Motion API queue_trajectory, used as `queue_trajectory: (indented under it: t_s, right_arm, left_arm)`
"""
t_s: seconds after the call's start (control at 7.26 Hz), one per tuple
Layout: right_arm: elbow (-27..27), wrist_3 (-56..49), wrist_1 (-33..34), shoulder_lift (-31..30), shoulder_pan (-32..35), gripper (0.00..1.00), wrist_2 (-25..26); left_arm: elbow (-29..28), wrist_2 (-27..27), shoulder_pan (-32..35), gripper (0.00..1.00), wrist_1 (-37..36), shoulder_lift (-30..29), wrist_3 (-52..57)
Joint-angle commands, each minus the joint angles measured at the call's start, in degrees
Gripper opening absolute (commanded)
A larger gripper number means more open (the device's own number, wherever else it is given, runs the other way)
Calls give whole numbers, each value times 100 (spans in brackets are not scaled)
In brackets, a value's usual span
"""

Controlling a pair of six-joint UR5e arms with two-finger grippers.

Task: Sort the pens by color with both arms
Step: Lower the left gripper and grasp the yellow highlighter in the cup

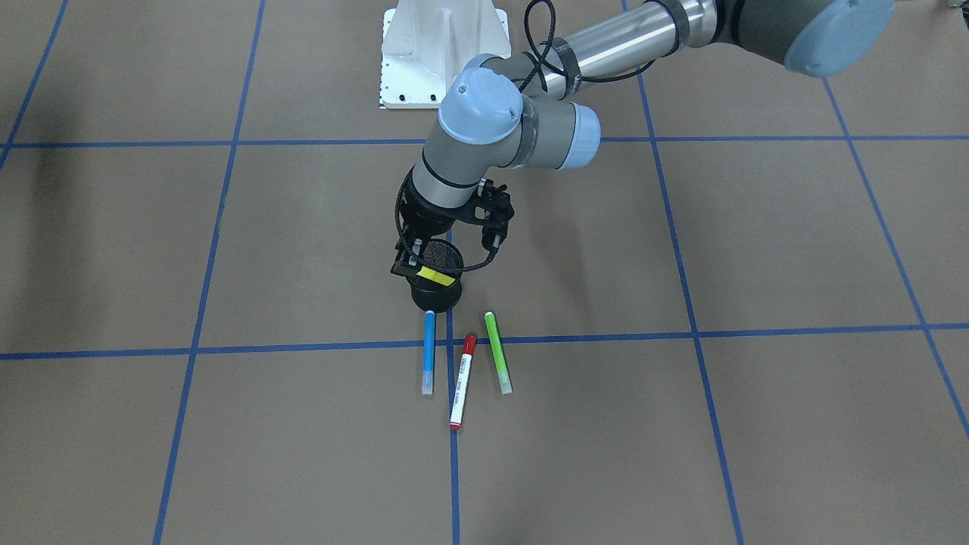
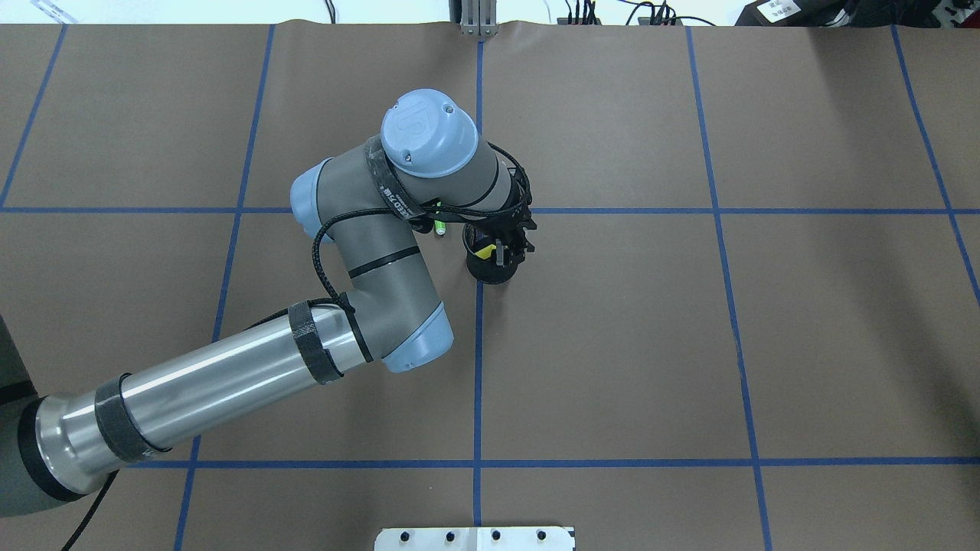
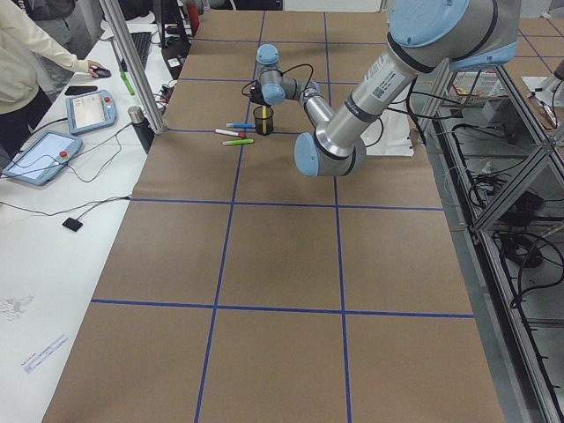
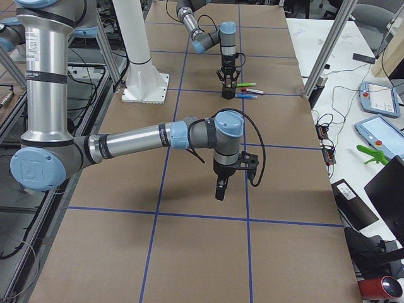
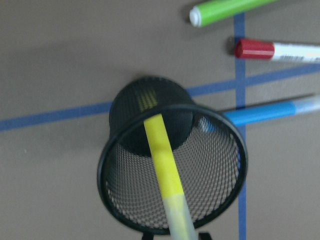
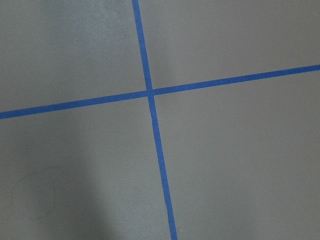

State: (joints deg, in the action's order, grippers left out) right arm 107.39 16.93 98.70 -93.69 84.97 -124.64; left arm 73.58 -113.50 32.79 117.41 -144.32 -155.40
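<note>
My left gripper (image 1: 410, 261) hangs over the black mesh cup (image 1: 437, 297) and is closing on the yellow highlighter (image 5: 162, 155). The pen slants down into the cup, its pale cap end between my fingertips (image 5: 202, 235). The cup and gripper also show in the overhead view (image 2: 501, 249). The blue highlighter (image 1: 428, 352), the red-capped white marker (image 1: 462, 381) and the green highlighter (image 1: 497, 352) lie side by side on the brown paper just past the cup. My right gripper (image 4: 221, 186) hovers over bare paper far from the pens; I cannot tell whether it is open or shut.
The table is covered in brown paper with a blue tape grid (image 6: 150, 92). The white base pedestal (image 1: 443, 53) stands at the robot's side. Beyond the far table edge, a person and tablets (image 3: 92, 110) are at a side bench.
</note>
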Motion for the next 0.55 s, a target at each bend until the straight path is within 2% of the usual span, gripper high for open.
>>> queue_trajectory:
  t_s: [0.0,0.41]
  right_arm:
    - [-34,-15,-9,44,2,100,1]
    - [-43,-15,-9,62,11,100,1]
  left_arm:
    - [16,-14,0,12,-17,18,1]
    - [313,-198,96,4,-262,10,36]
